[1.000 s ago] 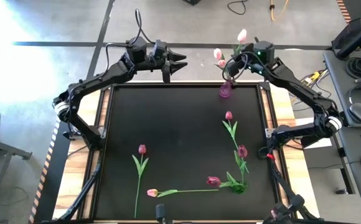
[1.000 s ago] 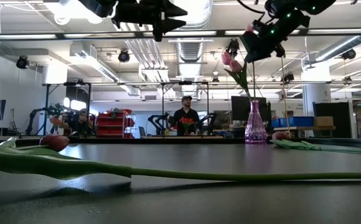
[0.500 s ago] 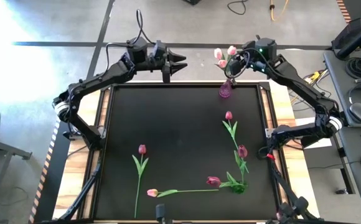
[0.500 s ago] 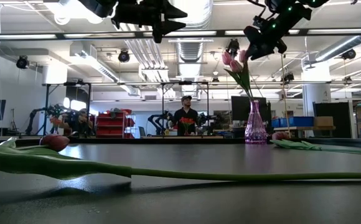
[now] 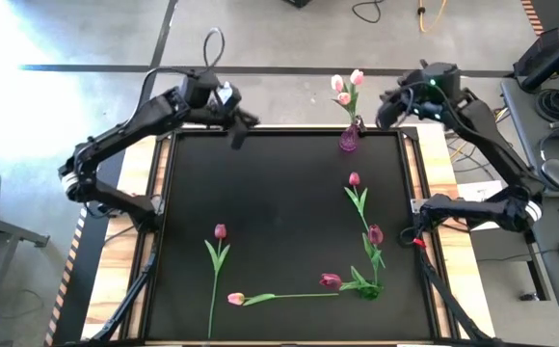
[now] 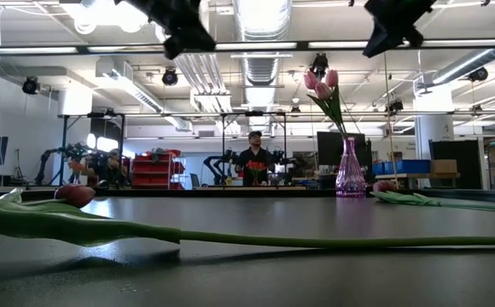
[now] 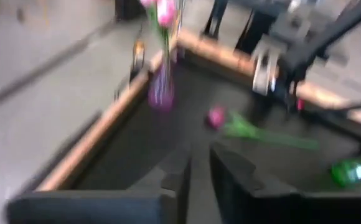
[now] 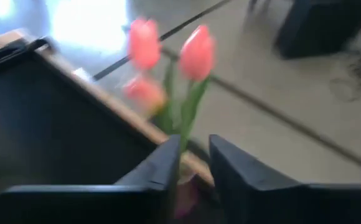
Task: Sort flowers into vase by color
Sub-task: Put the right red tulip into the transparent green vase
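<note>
While raised beside the vase [image 5: 348, 141] of pink tulips [image 5: 344, 84], right end effector [image 5: 387, 109] empty, fingers nearly together.

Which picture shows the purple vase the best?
The low view: the purple vase stands whole in profile, three pink tulips rising from it. The high view sees it from above, small at the table's far edge. The left wrist view blurs it; in the right wrist view, the right claw mostly hides it.

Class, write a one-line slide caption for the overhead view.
Three pink tulips stand in the purple vase; three more lie on the black table, and two dark red ones stand in a green vase.
</note>
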### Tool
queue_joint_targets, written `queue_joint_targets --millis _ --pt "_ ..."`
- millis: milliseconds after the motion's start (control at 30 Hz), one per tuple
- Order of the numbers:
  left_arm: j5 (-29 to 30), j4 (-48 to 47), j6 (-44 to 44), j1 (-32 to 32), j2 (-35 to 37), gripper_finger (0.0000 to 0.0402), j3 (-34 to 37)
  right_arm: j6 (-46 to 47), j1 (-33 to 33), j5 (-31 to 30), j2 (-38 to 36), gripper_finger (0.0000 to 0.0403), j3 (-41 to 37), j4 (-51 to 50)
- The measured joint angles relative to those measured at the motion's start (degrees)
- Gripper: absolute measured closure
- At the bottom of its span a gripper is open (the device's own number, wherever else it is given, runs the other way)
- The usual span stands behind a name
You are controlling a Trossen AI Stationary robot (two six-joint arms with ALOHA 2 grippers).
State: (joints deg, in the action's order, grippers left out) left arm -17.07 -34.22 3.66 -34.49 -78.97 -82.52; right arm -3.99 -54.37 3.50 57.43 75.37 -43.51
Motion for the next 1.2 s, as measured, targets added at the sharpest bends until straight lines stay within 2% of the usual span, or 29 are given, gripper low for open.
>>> queue_joint_targets --millis 100,200,333,467,600,733,900,1067,1200 --pt "5.7 -9.2 2.0 2.4 1.3 0.0395 0.0 1.7 0.0 5.6 -2.3 0.0380 -0.6 -6.2" --pt "9.3 -12.4 4.1 4.7 1.7 0.0394 1.1 5.3 0.0 11.2 -3.7 0.0386 -0.6 -13.3" --pt "9.5 -4.2 7.5 7.0 3.3 0.0400 7.4 7.8 1.0 13.6 -4.6 0.0388 -0.8 -23.3" --pt "9.3 10.3 12.3 8.4 6.6 0.0401 19.4 9.2 2.5 14.7 -5.8 0.0383 -1.9 -29.2" --pt "6.6 22.0 15.9 9.5 10.2 0.0401 29.9 15.1 5.0 14.7 -9.2 0.0379 -4.8 -29.0" --pt "6.5 25.6 15.9 9.5 13.7 0.0401 36.6 23.6 8.3 12.0 -13.5 0.0378 -10.3 -27.5" --pt "6.4 28.4 14.8 9.5 18.4 0.0401 43.1 32.3 13.0 7.9 -17.9 0.0378 -20.8 -24.5" --pt "3.8 32.7 14.7 9.5 21.8 0.0401 47.4 37.6 16.6 6.9 -17.4 0.0378 -29.6 -17.9" --pt "2.5 32.8 14.6 9.5 23.5 0.0402 48.3 41.5 19.3 7.0 -14.2 0.0358 -32.0 -12.9"
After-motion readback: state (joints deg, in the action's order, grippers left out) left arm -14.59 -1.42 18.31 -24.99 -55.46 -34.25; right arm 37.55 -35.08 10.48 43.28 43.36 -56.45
